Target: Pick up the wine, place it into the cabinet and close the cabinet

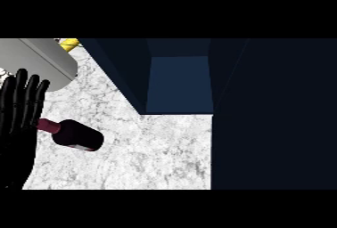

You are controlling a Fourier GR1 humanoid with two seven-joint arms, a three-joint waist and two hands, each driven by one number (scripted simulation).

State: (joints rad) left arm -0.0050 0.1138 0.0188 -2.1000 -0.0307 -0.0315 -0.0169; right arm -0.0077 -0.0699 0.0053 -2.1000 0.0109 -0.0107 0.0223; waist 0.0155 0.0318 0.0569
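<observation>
Marble counter, wine bottle standing beside left robot hand with fingers spread, open cabinet behind.

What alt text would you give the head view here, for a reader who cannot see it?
A dark red wine bottle stands upright on a white marble counter, beside the robot's open left hand, fingers straight. Behind it stands a dark blue cabinet, open; a grey cylinder sits upper left.
</observation>
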